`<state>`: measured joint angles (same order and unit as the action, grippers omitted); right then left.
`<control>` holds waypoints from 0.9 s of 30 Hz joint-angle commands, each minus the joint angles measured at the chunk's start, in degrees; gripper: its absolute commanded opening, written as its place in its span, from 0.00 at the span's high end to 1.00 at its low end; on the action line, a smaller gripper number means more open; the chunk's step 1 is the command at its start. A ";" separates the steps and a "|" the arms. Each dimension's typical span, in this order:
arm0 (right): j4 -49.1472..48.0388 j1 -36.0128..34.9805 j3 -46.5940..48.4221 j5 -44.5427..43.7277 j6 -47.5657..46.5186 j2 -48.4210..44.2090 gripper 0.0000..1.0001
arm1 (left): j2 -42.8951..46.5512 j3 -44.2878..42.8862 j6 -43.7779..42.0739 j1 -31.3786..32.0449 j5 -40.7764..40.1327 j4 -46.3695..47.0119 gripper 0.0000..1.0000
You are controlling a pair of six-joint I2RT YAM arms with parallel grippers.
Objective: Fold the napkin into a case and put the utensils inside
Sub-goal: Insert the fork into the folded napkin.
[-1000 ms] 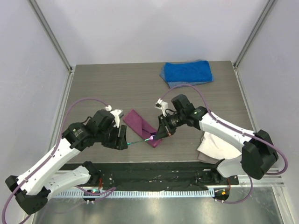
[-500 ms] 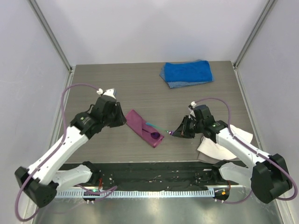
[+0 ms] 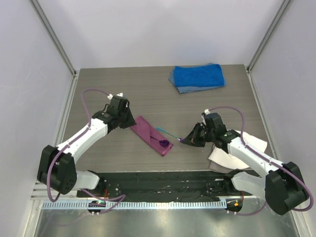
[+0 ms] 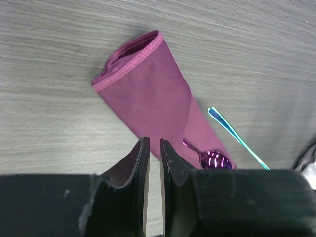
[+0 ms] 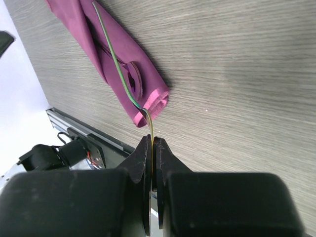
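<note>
The napkin (image 3: 150, 134) lay near the middle of the desk (image 3: 123, 89), folded into a narrow strip. Its long axis ran on a slant, from a far-left end to a near-right end. The wrist views showed stitched hems and layered openings at both ends.

The spoon (image 3: 163, 143) lay on the near-right part of the strip. Its shiny purple bowl sat close to that end, and its thin dark handle pointed back along the strip toward the far left, slipping under a fold.

The fork (image 3: 168, 133), slim and teal, lay on a flatter slant. Its free end pointed far-left and sat just beside the napkin's right edge. Its other end was pinched in the right gripper (image 3: 184, 140), whose fingers were pressed together on it just right of the strip's near end. Whether the free end touched the desk could not be told, nor which end carried the tines.

The left gripper (image 3: 130, 122) hung just beside the strip's far-left end. Its fingers stood slightly apart with a slim gap between them, and nothing was in the gap.

The desk was grey-brown with a fine wood grain running left to right. A folded blue towel (image 3: 197, 76) lay at the far right, well apart from the napkin. A white cloth (image 3: 224, 159) lay at the near right, partly under the right arm. Plain white walls with metal corner posts enclosed the space, and a black strip and a metal rail ran along the near edge.
</note>
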<state>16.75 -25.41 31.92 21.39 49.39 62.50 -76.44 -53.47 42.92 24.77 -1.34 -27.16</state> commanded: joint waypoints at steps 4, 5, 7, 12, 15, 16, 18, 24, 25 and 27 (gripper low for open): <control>-7.17 -1.75 -0.10 1.20 1.76 1.92 0.99 | -4.06 1.79 1.82 -1.22 0.82 10.10 0.83; -7.70 -1.92 -0.28 1.37 1.85 2.18 0.99 | -4.59 2.40 1.91 -1.22 0.99 10.45 0.83; -8.40 -2.63 -0.37 0.85 2.29 2.54 0.99 | -5.03 3.11 2.26 -1.22 0.99 12.04 0.83; -10.07 -3.86 -0.63 0.68 3.00 4.38 0.99 | -7.31 4.69 2.44 -1.22 0.99 14.41 0.84; -11.30 -4.65 -1.33 0.41 3.70 5.17 0.99 | -8.54 5.66 2.79 -1.31 0.99 16.08 0.84; -11.91 -4.82 -1.34 0.32 3.87 5.44 0.99 | -8.89 5.83 2.96 -1.31 0.99 17.13 0.84; -12.44 -5.17 -1.77 0.23 4.05 6.23 0.99 | -9.33 6.36 3.22 -1.31 0.99 18.10 0.84; -18.32 -5.18 -2.13 0.15 5.54 8.95 0.99 | -10.30 8.21 3.40 -1.40 0.73 20.74 0.84; -19.12 -5.35 -2.13 0.32 5.72 9.39 0.99 | -10.39 8.91 3.40 -1.40 0.64 21.00 0.84; -21.66 -5.44 -2.13 0.67 6.51 10.71 0.99 | -10.22 9.44 3.49 -1.31 0.47 21.71 0.85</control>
<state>3.05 -30.39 29.67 21.80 54.13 71.59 -86.85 -45.12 46.11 23.86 -0.32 -9.93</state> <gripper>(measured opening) 0.065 0.155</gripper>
